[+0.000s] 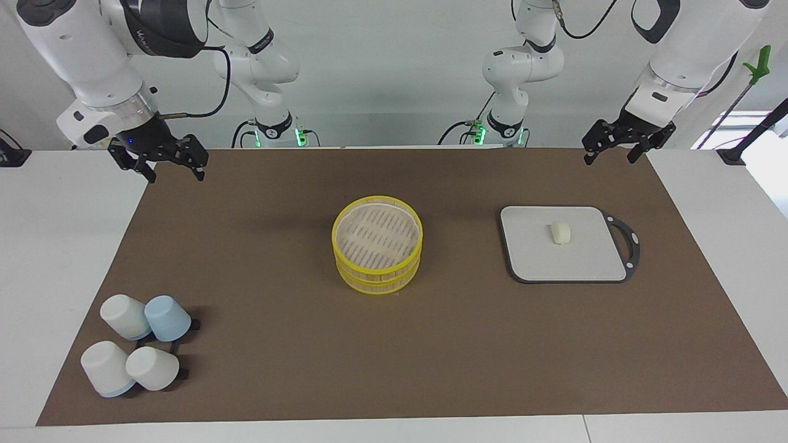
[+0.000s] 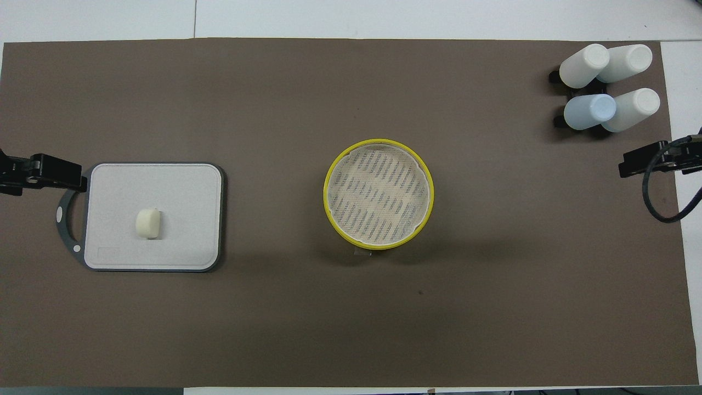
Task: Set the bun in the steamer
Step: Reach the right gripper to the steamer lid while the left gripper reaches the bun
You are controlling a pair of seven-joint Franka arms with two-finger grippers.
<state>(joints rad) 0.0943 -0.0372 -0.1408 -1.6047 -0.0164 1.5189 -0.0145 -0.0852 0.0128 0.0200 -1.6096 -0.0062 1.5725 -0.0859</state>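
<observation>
A: Where is the small cream-white, rounded dough bun [image 1: 559, 232]?

B: It lies on the pale grey rectangular cutting board with a black rim and handle [image 1: 535, 252], about at the board's middle, toward the left arm's end of the table. Nothing touches it.

A: And the steamer?

B: The round yellow-rimmed steamer with pale slatted sides and a perforated liner [image 1: 377, 244] stands near the middle of the brown table mat [image 1: 277, 258], two tiers stacked. Its top tier holds only the liner. It is well apart from the board.

A: What are the arms doing?

B: Both wait. The left gripper [image 1: 618, 149] hangs over the mat's edge at the left arm's end, its black fingers spread and holding nothing. In the overhead view it [image 2: 52, 173] shows just beside the board's handle, but the facing view shows it raised, clear of the board.

A: The right one?

B: The right gripper [image 1: 173, 168] hangs over the mat's edge at the right arm's end, fingers likewise spread and holding nothing.

A: Anything else on the mat?

B: Four upturned cups on a black rack [image 1: 138, 351], three white and one pale blue, sit at the right arm's end, farther from the robots than the steamer. In the overhead view they [image 2: 606, 88] cluster at the mat's corner.
</observation>
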